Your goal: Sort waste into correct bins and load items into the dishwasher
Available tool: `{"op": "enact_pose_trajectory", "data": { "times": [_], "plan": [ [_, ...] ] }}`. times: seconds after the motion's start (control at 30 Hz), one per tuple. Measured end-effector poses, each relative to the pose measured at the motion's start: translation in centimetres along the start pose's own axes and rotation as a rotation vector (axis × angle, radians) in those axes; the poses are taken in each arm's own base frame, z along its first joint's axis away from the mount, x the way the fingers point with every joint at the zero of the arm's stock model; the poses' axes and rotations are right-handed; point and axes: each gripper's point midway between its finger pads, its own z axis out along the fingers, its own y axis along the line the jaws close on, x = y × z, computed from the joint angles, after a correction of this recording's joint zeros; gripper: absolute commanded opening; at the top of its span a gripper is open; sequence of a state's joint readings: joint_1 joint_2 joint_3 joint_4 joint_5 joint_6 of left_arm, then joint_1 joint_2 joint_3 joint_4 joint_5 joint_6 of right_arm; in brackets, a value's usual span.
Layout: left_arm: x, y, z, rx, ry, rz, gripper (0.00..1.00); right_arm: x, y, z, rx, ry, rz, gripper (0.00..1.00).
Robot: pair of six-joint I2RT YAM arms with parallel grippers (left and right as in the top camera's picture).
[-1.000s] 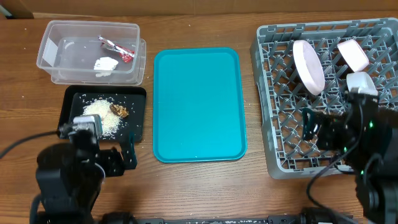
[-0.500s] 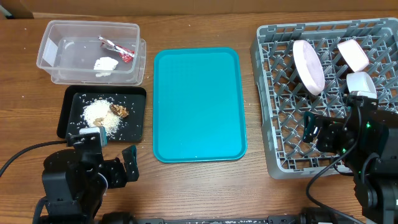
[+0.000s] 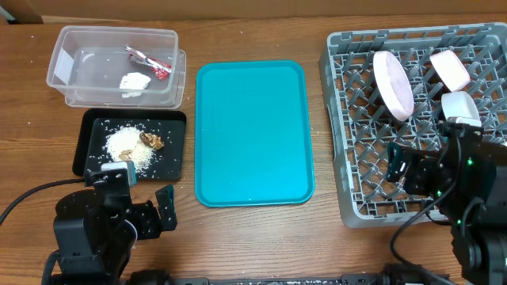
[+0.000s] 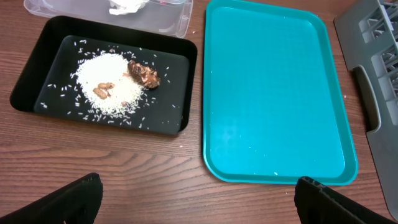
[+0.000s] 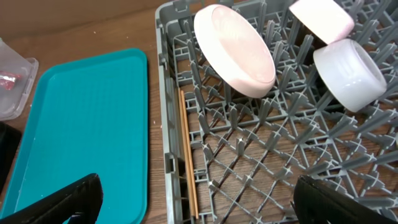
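Observation:
The clear tub (image 3: 59, 71) at the far left holds the red wrapper (image 3: 154, 64) and the white tissue (image 3: 133, 81). The black tray (image 3: 176, 154) below it holds the rice (image 3: 129, 146) and the brown scrap (image 3: 152, 140); both show in the left wrist view (image 4: 115, 90) (image 4: 143, 73). The grey rack (image 3: 348, 119) on the right holds the white plate (image 3: 394, 84), a bowl (image 3: 448, 69), a cup (image 3: 459, 105) and the chopsticks (image 5: 188, 152) along its left wall. My left gripper (image 3: 165, 207) is open and empty over bare wood near the table's front. My right gripper (image 3: 394, 162) is open and empty over the rack's front part.
The teal serving tray (image 3: 252, 131) lies bare in the middle of the table. The rack's grid of upright pegs stands under my right gripper.
My left arm drew back toward the table's front, off the black tray, between the first earlier frame and the second. Nothing has moved since. The right arm barely moved.

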State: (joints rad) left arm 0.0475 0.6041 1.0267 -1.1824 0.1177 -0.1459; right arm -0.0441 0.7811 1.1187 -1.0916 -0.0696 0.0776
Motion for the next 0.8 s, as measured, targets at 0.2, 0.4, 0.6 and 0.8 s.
{"op": "enact_pose_trajectory", "data": {
  "times": [0.2,0.4,0.6,0.8],
  "plan": [
    [0.0,0.0,0.0,0.000,0.000,0.000,1.00,-1.6,0.2,-2.6,-0.003,-0.144,-0.015,1.00],
    [0.0,0.0,0.0,0.000,0.000,0.000,1.00,-2.1,0.8,-6.5,-0.024,-0.301,-0.047,1.00],
    [0.0,0.0,0.0,0.000,0.000,0.000,1.00,-1.5,0.7,-7.1,-0.048,-0.461,-0.054,1.00],
    [0.0,0.0,0.0,-0.001,0.001,0.000,1.00,0.5,0.4,-3.6,-0.073,-0.556,-0.057,1.00]
  ]
}}
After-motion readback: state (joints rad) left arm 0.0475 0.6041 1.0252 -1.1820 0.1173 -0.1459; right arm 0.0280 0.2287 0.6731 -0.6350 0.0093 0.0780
